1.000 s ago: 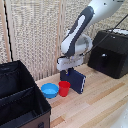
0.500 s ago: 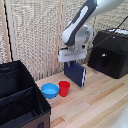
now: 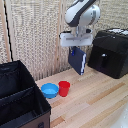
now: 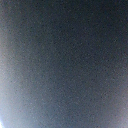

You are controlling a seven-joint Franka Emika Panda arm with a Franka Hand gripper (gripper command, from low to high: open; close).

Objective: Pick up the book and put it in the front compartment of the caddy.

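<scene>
Dark navy book, thin and flat, hanging clear of the table, tilted slightly, lower corner pointing down. Black soft-sided caddy low at the exterior view's left, divider splitting it; front compartment open-topped. Wrist view blurred dark blue-grey, possibly the cover.

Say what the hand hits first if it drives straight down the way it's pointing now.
The hand points down and holds the book, so the book's lower edge leads. Straight below looks like bare table, to the exterior view's right of the red cup. Depth is unclear, so the cup could be closer than it seems.
</scene>
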